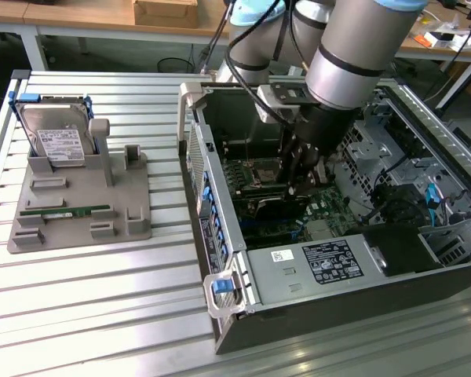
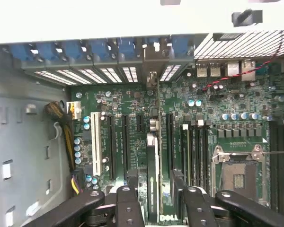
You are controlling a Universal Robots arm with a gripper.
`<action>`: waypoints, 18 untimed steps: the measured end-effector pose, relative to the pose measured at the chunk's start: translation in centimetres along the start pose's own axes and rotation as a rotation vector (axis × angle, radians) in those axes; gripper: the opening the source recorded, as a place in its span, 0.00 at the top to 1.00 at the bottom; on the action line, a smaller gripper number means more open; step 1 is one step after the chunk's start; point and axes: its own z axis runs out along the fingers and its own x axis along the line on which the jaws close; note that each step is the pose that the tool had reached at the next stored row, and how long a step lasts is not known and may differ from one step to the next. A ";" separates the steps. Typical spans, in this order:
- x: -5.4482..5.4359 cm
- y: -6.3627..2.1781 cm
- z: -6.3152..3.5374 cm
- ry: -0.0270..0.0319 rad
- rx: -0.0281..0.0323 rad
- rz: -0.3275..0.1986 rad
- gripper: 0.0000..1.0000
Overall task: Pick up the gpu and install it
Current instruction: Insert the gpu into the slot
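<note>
The gripper (image 2: 154, 198) reaches down inside the open computer case (image 1: 220, 236), and its two fingers (image 2: 125, 203) stand apart on either side of the gpu (image 2: 154, 156), with a visible gap to the card on each side; nothing is clamped. The gpu stands on edge between the fingers, running straight out ahead of them along an expansion slot of the motherboard (image 2: 227, 127), its silver bracket at the far end against the case's rear slot openings. It looks set in the slot, though how fully it is seated cannot be told.

The card seems light, thin and stiff, but fragile: its bare faces carry components, so a grip belongs on the long upper edge, square across the board, with no twisting against the slot.

The wrist view gives the card's line in the slot and the gaps beside it. The exterior view shows the card in the case by the gripper, and the grey parts holder (image 1: 78, 212) well off from the gripper, with the hard drive (image 1: 59, 141) and green RAM stick (image 1: 67, 211) on it.
</note>
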 end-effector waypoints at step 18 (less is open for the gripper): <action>-1.0 0.39 -3.70 0.0034 -0.0014 -0.073 0.89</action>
